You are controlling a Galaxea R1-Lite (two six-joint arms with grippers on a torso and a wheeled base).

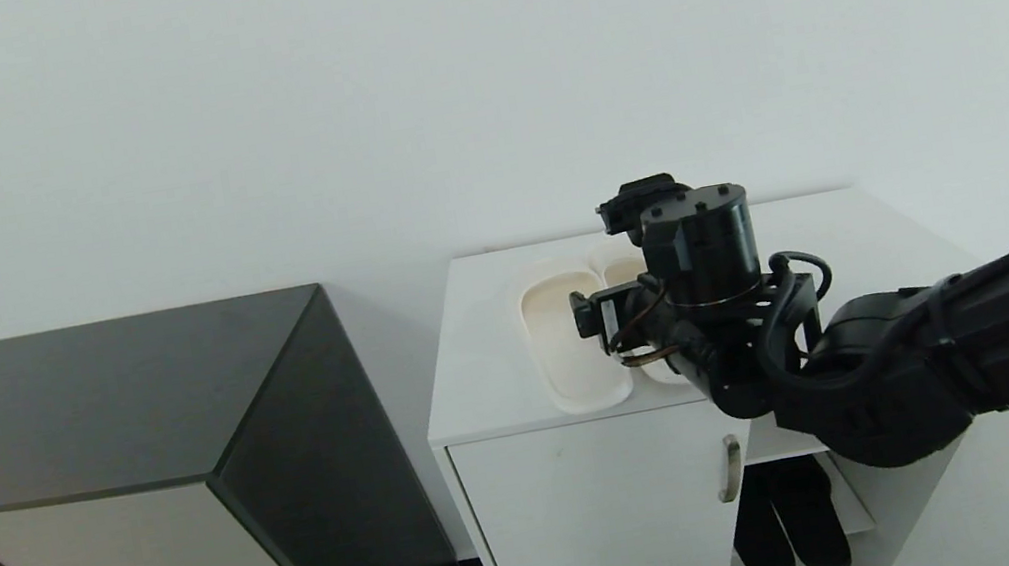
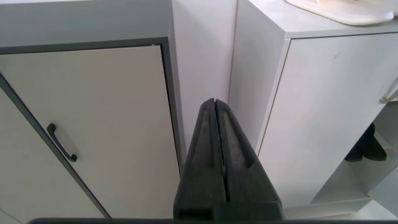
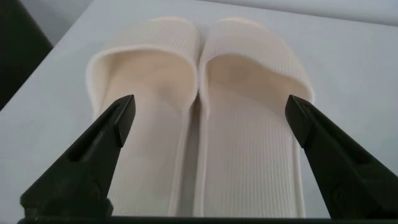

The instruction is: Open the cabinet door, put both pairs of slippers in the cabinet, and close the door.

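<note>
1. The right end effector has its two black fingers spread wide apart and holds nothing. The gap between them is about as wide as the pair of slippers in front of it.
2. Just ahead of and below it lie the cream ribbed foam slippers, side by side with their inner edges touching and their toes pointing away from the end effector. One finger lines up with each outer edge of the pair. Whether either finger touches the foam cannot be told.
3. The cream pair rests on the flat white worktop that forms the top of the white cabinet, directly beneath the right end effector.
4. Lower, under that end effector, the cabinet's white door faces forward with a pale curved handle at its edge. Next to the handle the compartment stands open, and the black slippers sit inside it under a white shelf.
5. The left end effector has its fingers pressed together with nothing between them. It hangs low, facing the narrow gap between the two cabinets.
6. On that end effector's left stands a dark-topped cabinet with beige doors and a dark bar pull. The white cabinet is on its right.
7. Beyond both end effectors is the plain pale wall.
</note>
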